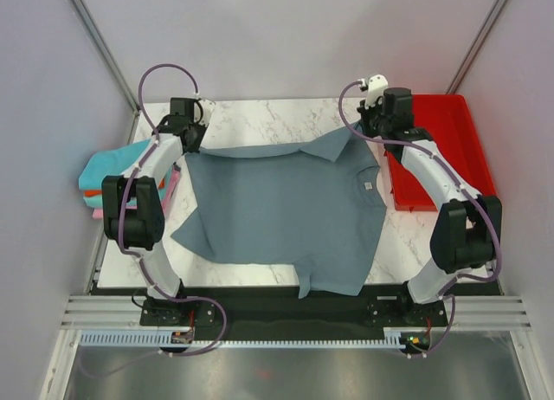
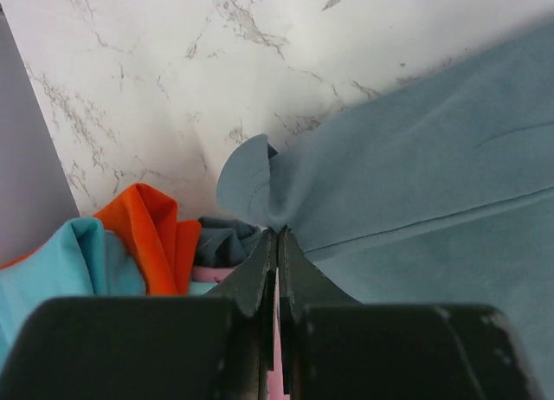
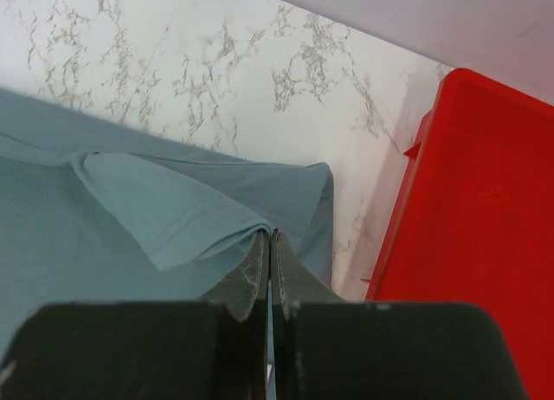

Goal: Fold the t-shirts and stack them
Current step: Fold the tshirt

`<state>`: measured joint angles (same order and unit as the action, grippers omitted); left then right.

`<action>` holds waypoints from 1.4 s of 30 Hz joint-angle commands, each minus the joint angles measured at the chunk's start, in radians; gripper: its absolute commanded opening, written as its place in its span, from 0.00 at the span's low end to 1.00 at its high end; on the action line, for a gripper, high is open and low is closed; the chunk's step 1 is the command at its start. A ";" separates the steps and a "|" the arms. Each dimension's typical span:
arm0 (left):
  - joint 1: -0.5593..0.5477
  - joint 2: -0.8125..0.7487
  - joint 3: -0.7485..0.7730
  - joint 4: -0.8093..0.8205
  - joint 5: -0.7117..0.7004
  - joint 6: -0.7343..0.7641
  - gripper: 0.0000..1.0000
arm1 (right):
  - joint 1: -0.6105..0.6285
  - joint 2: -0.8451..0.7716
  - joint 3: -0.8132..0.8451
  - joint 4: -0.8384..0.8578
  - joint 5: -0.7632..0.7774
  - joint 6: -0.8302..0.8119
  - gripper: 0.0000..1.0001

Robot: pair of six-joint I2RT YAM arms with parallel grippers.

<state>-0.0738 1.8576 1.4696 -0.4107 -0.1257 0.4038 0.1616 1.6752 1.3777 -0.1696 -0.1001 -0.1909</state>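
The slate grey-blue shirt lies spread on the white marble-patterned table, with its near hem overhanging the front edge; to its left sits a folded stack, teal shirt over orange shirt over pink shirt; just to its right stands a rigid red plastic tray; at the far corners, the left gripper is clamped tight on a bunched corner of the grey-blue cloth; the right gripper is clamped tight on its stitched sleeve hem; the fabric is soft and matte; plain grey walls enclose the cell.

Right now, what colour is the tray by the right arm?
Plain red; tray shows best in right wrist view.
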 commanded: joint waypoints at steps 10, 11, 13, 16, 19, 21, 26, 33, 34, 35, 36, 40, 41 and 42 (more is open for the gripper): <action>0.006 -0.116 -0.100 0.019 0.021 -0.042 0.02 | 0.021 -0.232 -0.130 -0.105 -0.038 0.088 0.00; 0.006 -0.121 -0.110 0.019 0.021 -0.042 0.02 | 0.024 -0.238 -0.138 -0.107 -0.038 0.090 0.00; 0.006 -0.126 -0.121 0.019 0.021 -0.042 0.02 | 0.026 -0.252 -0.160 -0.120 -0.046 0.094 0.00; 0.006 -0.138 -0.152 0.019 0.021 -0.042 0.02 | 0.035 -0.279 -0.195 -0.137 -0.055 0.096 0.00; 0.006 -0.156 -0.186 0.019 0.021 -0.042 0.02 | 0.038 -0.301 -0.223 -0.145 -0.055 0.099 0.00; 0.006 -0.172 -0.204 0.019 0.021 -0.042 0.02 | 0.039 -0.311 -0.241 -0.146 -0.061 0.107 0.00; 0.006 -0.192 -0.265 0.019 0.021 -0.042 0.02 | 0.055 -0.325 -0.281 -0.151 -0.067 0.113 0.00; 0.006 -0.156 -0.275 0.019 0.021 -0.042 0.02 | 0.062 -0.307 -0.335 -0.136 -0.070 0.093 0.00; 0.005 -0.144 -0.267 0.019 0.021 -0.042 0.02 | 0.064 -0.302 -0.339 -0.131 -0.069 0.091 0.00; 0.005 -0.140 -0.262 0.019 0.021 -0.042 0.02 | 0.064 -0.292 -0.339 -0.128 -0.067 0.088 0.00; 0.005 -0.133 -0.258 0.019 0.021 -0.042 0.02 | 0.064 -0.289 -0.339 -0.128 -0.067 0.085 0.00; 0.005 -0.110 -0.233 0.019 0.021 -0.042 0.02 | 0.064 -0.272 -0.339 -0.120 -0.066 0.076 0.00; 0.005 -0.101 -0.230 0.019 0.021 -0.042 0.02 | 0.064 -0.263 -0.338 -0.119 -0.066 0.074 0.00; 0.005 -0.097 -0.227 0.019 0.021 -0.042 0.02 | 0.062 -0.259 -0.339 -0.117 -0.067 0.074 0.00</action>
<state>-0.0734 1.7390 1.2015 -0.4095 -0.1196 0.3897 0.2207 1.4021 1.0382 -0.3206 -0.1600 -0.1047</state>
